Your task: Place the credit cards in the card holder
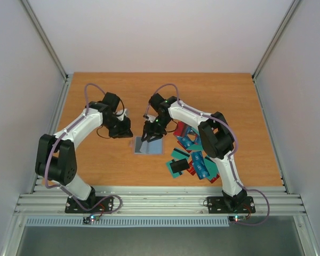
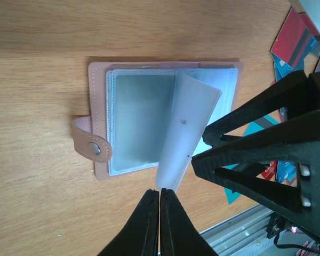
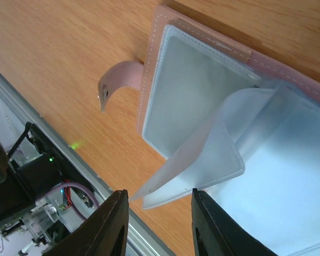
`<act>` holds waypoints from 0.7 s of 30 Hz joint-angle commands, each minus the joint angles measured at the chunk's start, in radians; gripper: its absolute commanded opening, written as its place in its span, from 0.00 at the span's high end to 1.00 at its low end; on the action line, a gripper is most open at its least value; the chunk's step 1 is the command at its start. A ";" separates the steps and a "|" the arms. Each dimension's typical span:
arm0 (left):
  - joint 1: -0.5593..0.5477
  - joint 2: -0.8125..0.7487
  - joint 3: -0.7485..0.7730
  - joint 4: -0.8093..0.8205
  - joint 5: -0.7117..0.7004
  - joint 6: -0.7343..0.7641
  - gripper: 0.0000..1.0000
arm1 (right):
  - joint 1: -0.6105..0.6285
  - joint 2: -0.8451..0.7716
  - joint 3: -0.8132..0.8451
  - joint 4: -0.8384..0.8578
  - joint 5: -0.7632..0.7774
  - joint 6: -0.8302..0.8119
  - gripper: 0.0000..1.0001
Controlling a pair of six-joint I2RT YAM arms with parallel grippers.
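The holder (image 1: 148,145) is laid open on the table (image 1: 96,165) beneath the right gripper (image 3: 157,196), whose 2 fingers are spread, a raised clear sleeve (image 3: 202,154) edging between them. The left gripper (image 2: 159,194) is pressed closed, the holder ahead of its tips. The cards (image 1: 194,154) are heaped beside the right fingers.

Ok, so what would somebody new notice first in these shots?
Probably the open pinkish-tan leather card holder lying mid-way across the wooden table, with one clear plastic sleeve curling up between the open fingers of the right claw. Next comes the messy heap of teal, red and blue credit cards just to its right, beside the right arm; the sleeves in view look empty.
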 commanded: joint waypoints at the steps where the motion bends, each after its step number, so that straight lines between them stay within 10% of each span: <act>1: 0.005 -0.031 -0.012 0.005 0.030 0.029 0.95 | 0.006 -0.031 0.009 -0.044 0.038 -0.010 0.66; 21: -0.032 -0.031 -0.019 0.063 0.066 0.008 0.88 | -0.178 -0.422 -0.393 -0.030 0.214 -0.045 0.65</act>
